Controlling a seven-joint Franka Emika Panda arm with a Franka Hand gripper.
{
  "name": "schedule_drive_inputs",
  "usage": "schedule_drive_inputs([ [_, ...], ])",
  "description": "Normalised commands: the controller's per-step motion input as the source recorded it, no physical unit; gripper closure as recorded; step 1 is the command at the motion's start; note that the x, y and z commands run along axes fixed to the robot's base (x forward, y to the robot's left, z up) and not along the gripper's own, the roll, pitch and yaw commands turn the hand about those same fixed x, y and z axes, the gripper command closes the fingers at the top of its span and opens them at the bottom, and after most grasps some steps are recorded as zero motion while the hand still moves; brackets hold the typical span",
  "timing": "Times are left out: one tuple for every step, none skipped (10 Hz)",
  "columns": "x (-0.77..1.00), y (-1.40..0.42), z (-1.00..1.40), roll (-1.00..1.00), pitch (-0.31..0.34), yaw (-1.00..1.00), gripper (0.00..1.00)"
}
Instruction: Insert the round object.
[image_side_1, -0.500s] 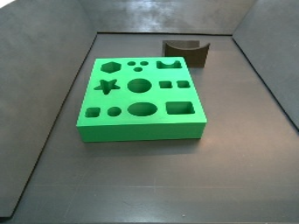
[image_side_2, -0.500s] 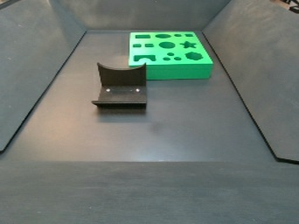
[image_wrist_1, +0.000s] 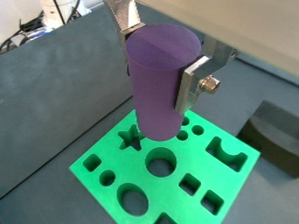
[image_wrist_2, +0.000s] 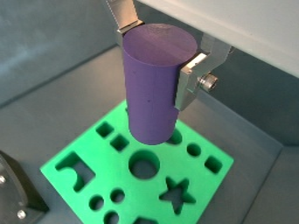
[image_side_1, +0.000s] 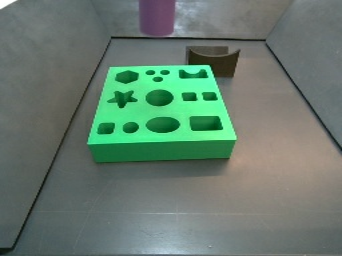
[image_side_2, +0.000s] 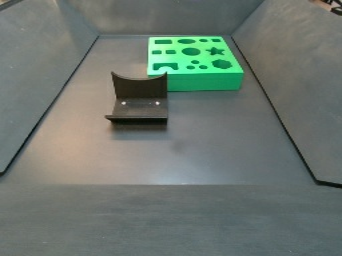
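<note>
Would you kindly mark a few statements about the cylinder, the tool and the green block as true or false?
1. The tool grips the purple cylinder. True.
2. The cylinder already sits in the round hole. False: it hangs above the green block, clear of it.
3. The green block has a star-shaped hole. True.
4. The cylinder lies on its side. False: it is held upright.
5. The brown block rests on the green block. False: it stands on the floor behind it.
</note>
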Motion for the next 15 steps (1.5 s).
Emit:
schedule_drive_inputs([
  [0.24,0.00,-0.83,-0.13,0.011,-0.09,1.00],
  [0.26,0.00,-1.00,-0.03,0.000,-0.13,1.00],
  [0.05,-0.11,-1.00,0.00,-0.009,-0.08,1.00],
  [0.12,-0.04,-1.00,0.00,-0.030,-0.02,1.00],
  [0.00,0.05,-1.00,0.00,-0.067,0.00,1.00],
  [-0.03,0.07,-0.92,-0.03,-0.161,0.00,1.00],
  [-0.21,0.05,-0.67,-0.11,-0.259,0.00,1.00],
  [-0.01,0.09,-0.45,-0.15,-0.154,0.00,1.00],
  [-0.04,0.19,-0.25,-0.18,-0.089,-0.01,1.00],
  [-0.08,0.20,-0.09,-0.10,-0.011,-0.05,1.00],
  [-0.05,0.15,-0.16,-0.06,-0.010,0.00,1.00],
  [-0.02,0.00,-0.58,0.00,-0.081,0.00,1.00],
  [-0.56,-0.11,-0.67,0.04,-0.240,0.00,1.00],
  [-0.12,-0.26,-0.56,0.00,-0.124,0.00,1.00],
  [0.06,-0.18,-0.57,0.04,-0.004,0.00,1.00],
])
